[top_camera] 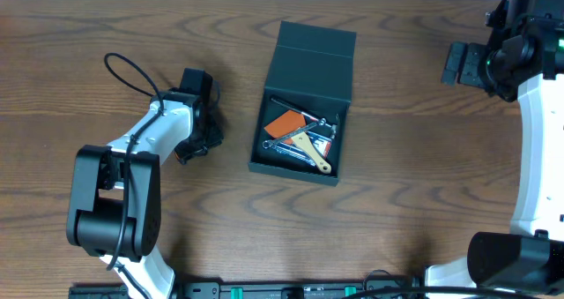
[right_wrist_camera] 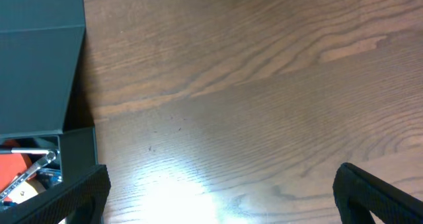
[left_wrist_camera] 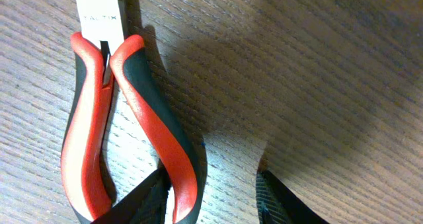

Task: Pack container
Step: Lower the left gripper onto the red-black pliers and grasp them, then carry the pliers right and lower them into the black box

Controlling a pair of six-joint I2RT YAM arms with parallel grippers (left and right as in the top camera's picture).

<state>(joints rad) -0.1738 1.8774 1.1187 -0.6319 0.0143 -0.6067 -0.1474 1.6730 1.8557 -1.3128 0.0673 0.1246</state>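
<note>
The dark teal container [top_camera: 261, 149] stands mid-table with its flap lid [top_camera: 314, 56] open toward the back. Inside lie an orange flat piece [top_camera: 285, 123], a wooden-handled tool [top_camera: 313, 153] and metal wrenches. The box corner and lid also show in the right wrist view [right_wrist_camera: 39, 72]. Red-and-black pliers [left_wrist_camera: 86, 118] lie on the wood under my left gripper [left_wrist_camera: 211, 197]. It is open, its fingers on either side of the pliers' right handle. In the overhead view the left gripper [top_camera: 198, 114] hides the pliers. My right gripper [right_wrist_camera: 221, 197] is open and empty, right of the box.
The wooden table [top_camera: 414, 175] carries nothing else loose. The right arm's white links [top_camera: 538, 149] run along the right edge and the left arm's base [top_camera: 115, 211] stands at the front left. A black cable [top_camera: 128, 70] loops behind the left arm.
</note>
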